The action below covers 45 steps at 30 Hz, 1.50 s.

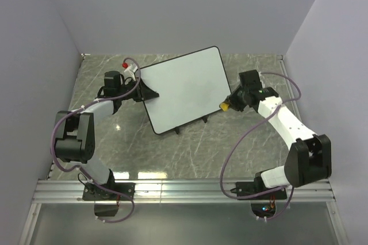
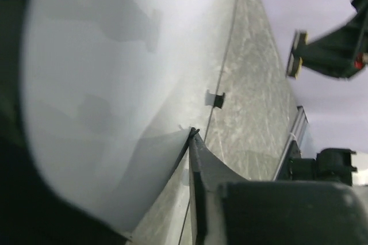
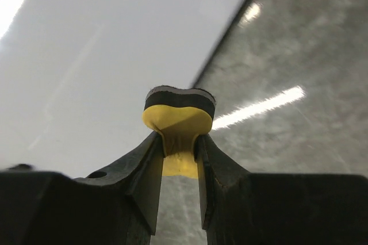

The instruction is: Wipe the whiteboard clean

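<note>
**A:** Where is the whiteboard (image 1: 184,90)?

**B:** It is held up askew over the middle of the worktop (image 1: 172,159), with its two small feet pointing toward the arm bases.

**A:** What is the left gripper (image 1: 142,91) doing?

**B:** It is clamping the board's left edge between its fingers.

**A:** And the right gripper (image 3: 179,141)?

**B:** It is pinching a yellow eraser (image 3: 178,119), holding it just beside the board's right edge, dark felt facing outward.
</note>
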Tool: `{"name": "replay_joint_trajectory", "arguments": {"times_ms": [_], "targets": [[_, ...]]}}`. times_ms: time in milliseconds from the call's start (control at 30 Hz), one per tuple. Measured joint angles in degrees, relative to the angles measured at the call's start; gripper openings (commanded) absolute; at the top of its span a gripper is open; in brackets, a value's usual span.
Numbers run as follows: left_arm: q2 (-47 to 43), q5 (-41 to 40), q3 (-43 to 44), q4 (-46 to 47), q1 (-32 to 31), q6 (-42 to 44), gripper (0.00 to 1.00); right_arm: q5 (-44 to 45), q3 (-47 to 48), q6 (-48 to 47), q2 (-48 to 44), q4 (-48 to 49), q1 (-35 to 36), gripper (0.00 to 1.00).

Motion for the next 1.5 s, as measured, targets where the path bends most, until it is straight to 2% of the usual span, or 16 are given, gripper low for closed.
{"name": "replay_joint_trajectory", "arguments": {"times_ms": [233,633,1067,1300,1500], "targets": [[-0.1,-3.1,-0.7,-1.2,0.2,0.3,0.34,2.2,-9.6,-1.7,-5.3,-3.4,-0.4,0.00],[-1.4,-5.1,-1.3,-4.3,0.7,2.7,0.34,4.9,-14.5,-4.9,-11.2,-5.8,-2.7,0.00],[-2.1,-7.5,-1.2,-7.3,0.9,3.1,0.35,5.9,-15.5,-7.1,-11.3,-6.4,-3.7,0.00],[-3.0,-10.8,-1.3,-9.2,1.1,3.8,0.48,6.2,-16.5,-8.0,-11.7,-6.4,-4.3,0.00],[-4.6,-16.2,-1.4,-10.9,1.6,4.5,0.48,8.0,-17.5,-8.3,-11.4,-6.6,-4.5,0.00]]}}
